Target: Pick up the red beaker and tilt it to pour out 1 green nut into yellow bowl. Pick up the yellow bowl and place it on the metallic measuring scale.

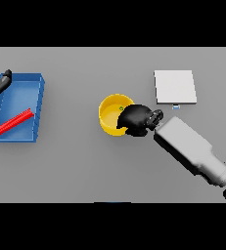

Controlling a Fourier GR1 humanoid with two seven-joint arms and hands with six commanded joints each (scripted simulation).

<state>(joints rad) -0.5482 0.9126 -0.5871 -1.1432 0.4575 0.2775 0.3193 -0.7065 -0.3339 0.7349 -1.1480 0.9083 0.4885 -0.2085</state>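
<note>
Landmark: the yellow bowl (113, 116), standing upright near the middle of the grey surface (85, 166).
Right hand: the right hand (136, 119) sits on the bowl's right rim, its dark fingers curled over the edge and reaching into the bowl, clamped on that rim; its white and grey arm runs away from the bowl toward the lower right.
Bowl contents: one small green nut (121, 108) lies inside, close to the rim on the side of the right hand, just above the fingers.
Red beaker: the red beaker (14, 121) lies on its side, slanted, inside the blue tray (40, 105), well apart from the bowl on its left.
Blue tray: a shallow rectangular bin resting on the surface far left of the bowl, its long side running away from the robot.
Left hand: the left hand (2, 81) shows at the tray's far left corner, well away from the bowl; I cannot tell how its fingers are set.
Measuring scale: the metallic measuring scale (175, 87) is a pale square plate up and to the right of the bowl, near it but not touching, with a small pale tab on its near edge.
</note>
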